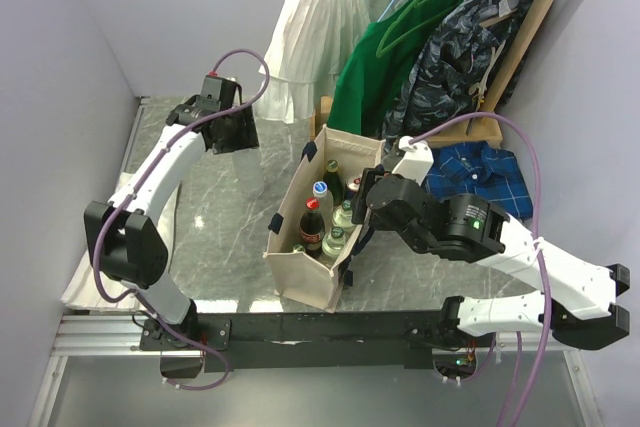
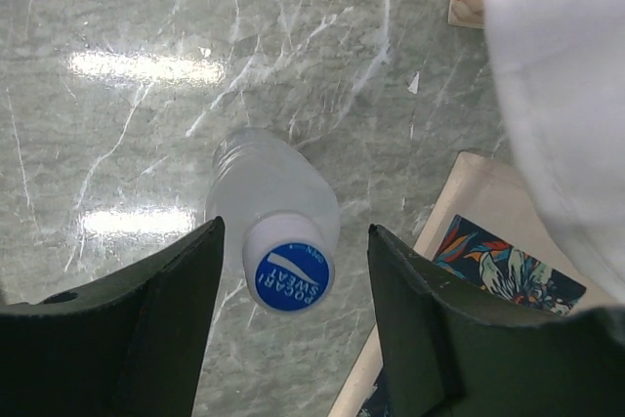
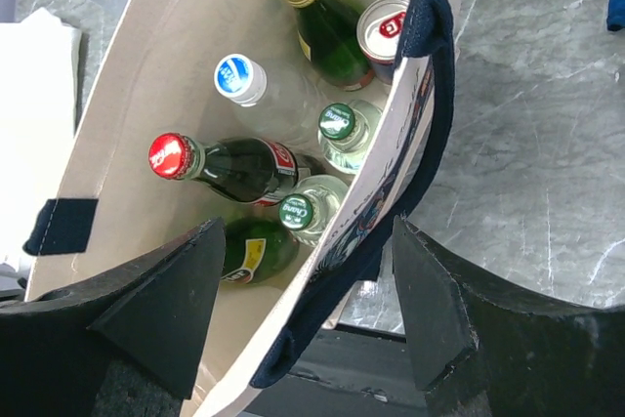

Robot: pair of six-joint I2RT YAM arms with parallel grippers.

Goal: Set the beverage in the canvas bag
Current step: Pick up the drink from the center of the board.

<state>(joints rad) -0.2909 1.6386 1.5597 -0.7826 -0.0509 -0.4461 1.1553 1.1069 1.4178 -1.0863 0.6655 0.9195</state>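
Note:
A clear Pocari Sweat bottle (image 2: 278, 204) with a blue cap stands upright on the marble table. My left gripper (image 2: 293, 227) is open above it, one finger on each side of the cap, not touching it. The cream canvas bag (image 1: 300, 267) with navy handles stands upright in the middle; its printed corner shows in the left wrist view (image 2: 479, 204). It holds several bottles and a can, among them a red-capped cola bottle (image 3: 229, 165). My right gripper (image 3: 309, 225) is open, its jaws astride the bag's right wall and navy handle (image 3: 430, 65).
Clothes hang on a wooden rack (image 1: 535, 22) at the back: a white dress (image 1: 320, 37), a green garment (image 1: 385, 62), a dark patterned one (image 1: 460, 47). A blue plaid shirt (image 1: 485, 172) lies at the right. A white folded cloth (image 3: 34, 104) lies left of the bag.

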